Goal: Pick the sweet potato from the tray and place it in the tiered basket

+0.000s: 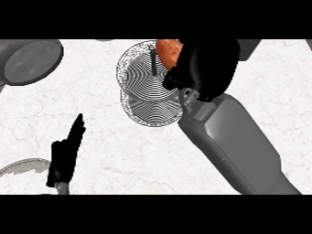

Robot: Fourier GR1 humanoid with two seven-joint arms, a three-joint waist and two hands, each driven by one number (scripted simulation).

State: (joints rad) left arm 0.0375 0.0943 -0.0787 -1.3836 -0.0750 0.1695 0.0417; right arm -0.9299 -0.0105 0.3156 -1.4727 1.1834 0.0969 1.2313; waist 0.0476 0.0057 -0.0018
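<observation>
An orange-brown sweet potato (169,50) shows at the top of the view, partly hidden inside my right hand (206,68), whose fingers curl round it. The hand holds it over the far right rim of the tiered basket (139,80), a round wire-mesh stack with a dark centre post, seen from above. Only a curved edge of the tray (13,170) shows at the lower left. My left hand (67,153) rests beside that edge with straight fingers pointing up, touching nothing.
A grey round pan (29,61) sits at the upper left at the left edge of the counter. A dark object (249,45) peeks out behind my right hand at the top. White marble counter (118,151) spreads between the hands.
</observation>
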